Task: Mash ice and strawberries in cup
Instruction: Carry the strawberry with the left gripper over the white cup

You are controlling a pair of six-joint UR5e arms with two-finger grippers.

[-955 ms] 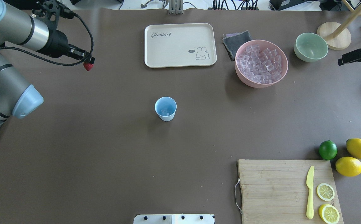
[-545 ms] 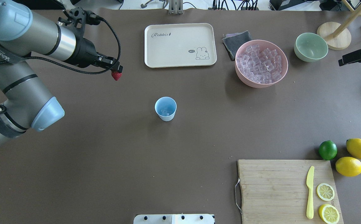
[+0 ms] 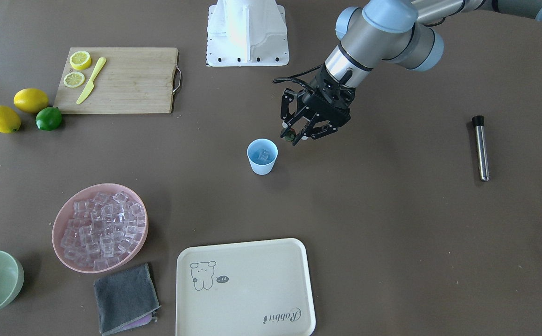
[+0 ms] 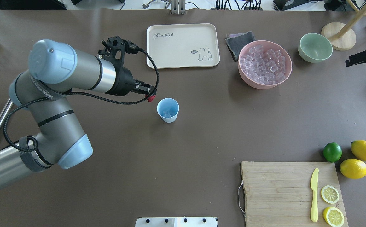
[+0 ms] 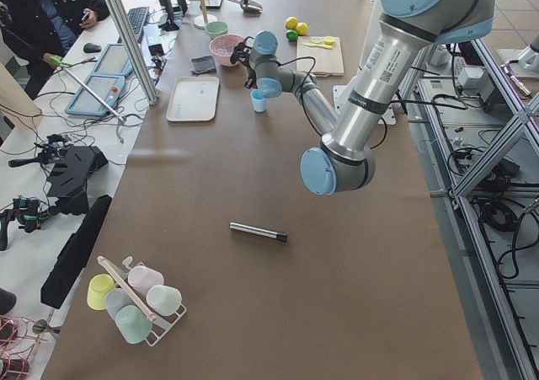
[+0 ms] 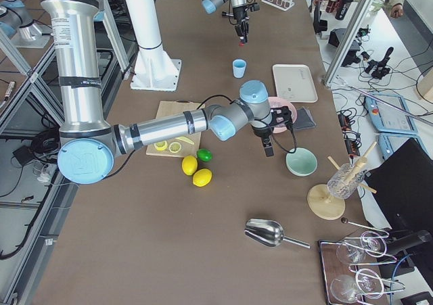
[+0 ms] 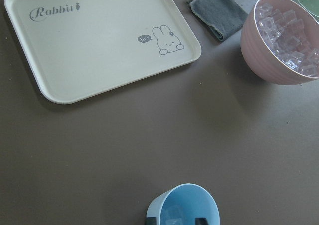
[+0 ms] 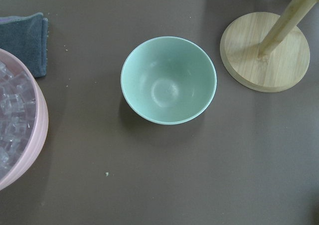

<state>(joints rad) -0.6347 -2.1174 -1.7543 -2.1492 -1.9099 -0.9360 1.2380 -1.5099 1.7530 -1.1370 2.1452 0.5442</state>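
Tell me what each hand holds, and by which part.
Left hand pinches the strawberry near its top, red body sticking out past the fingertips. Right hand: nothing seen held.

One fixed camera sits high behind the robot's base (image 4: 176,221), looking forward and down on the whole worktop (image 4: 107,189). Another faces that base from across, steeply downward, mirroring left and right. Two distant cameras look along the worktop from either end. The left wrist camera hangs close over the cup (image 7: 194,197) and tray (image 7: 99,40); the right wrist camera over the green bowl (image 8: 168,80). Both catch the pink bowl (image 7: 264,68).
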